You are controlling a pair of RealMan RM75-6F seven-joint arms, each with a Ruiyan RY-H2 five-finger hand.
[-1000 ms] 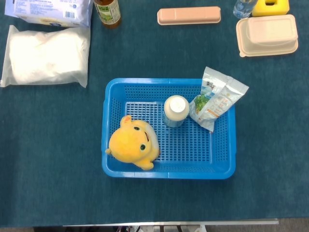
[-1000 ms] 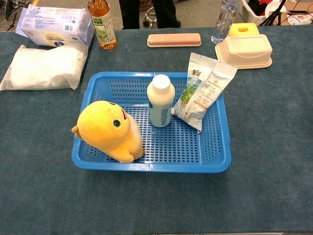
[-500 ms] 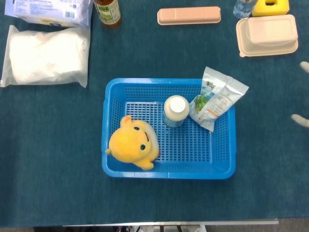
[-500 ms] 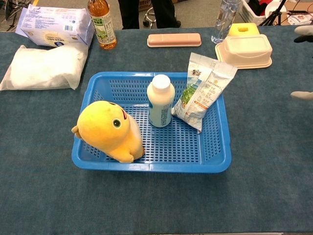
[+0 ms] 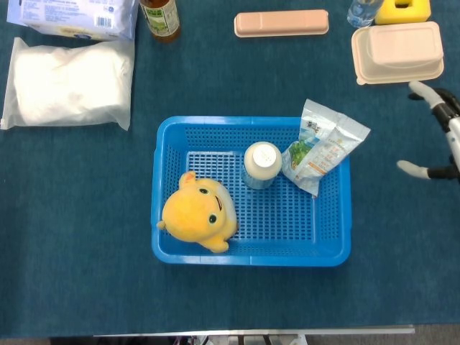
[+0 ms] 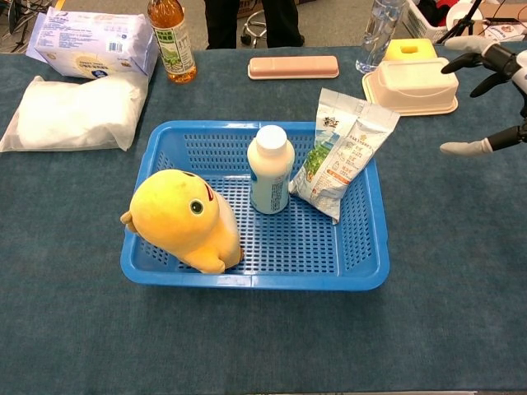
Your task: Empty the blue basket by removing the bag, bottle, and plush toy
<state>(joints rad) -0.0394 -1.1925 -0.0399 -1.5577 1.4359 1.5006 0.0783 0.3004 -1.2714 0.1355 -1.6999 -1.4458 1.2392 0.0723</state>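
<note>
The blue basket [image 5: 164, 188] [image 6: 362, 247] sits mid-table. Inside it a yellow plush toy [image 5: 198, 213] [image 6: 183, 219] lies at the left. A white bottle [image 5: 262, 164] [image 6: 270, 169] stands upright in the middle. A silver and green snack bag [image 5: 321, 146] [image 6: 342, 152] leans against the right wall, its top over the rim. My right hand [image 5: 438, 133] [image 6: 494, 97] hovers at the right edge of both views, right of the bag, fingers spread and holding nothing. The left hand is not visible.
A cream lidded box [image 5: 397, 52] [image 6: 414, 85], yellow item [image 5: 404, 9] and clear bottle [image 6: 378, 31] sit at back right. A pink case [image 5: 281, 22] lies at the back. White bag [image 5: 70, 83], wipes pack [image 5: 74, 15] and tea bottle [image 6: 171, 39] are back left.
My right hand has come further into view from the right edge, moving left toward the basket. Nothing in the basket has shifted.
</note>
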